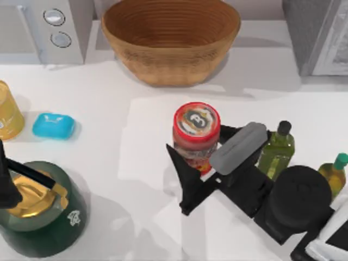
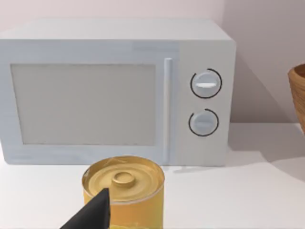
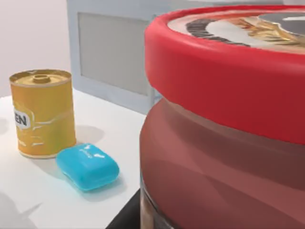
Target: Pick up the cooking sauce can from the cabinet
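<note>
Right of table centre, your right gripper straddles the can, fingers wide apart either side, left arm parked.

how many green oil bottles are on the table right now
2: one green oil bottle right of the cooking sauce can, beside the right gripper; another oil bottle near the table's right edge. Others may be hidden.
</note>
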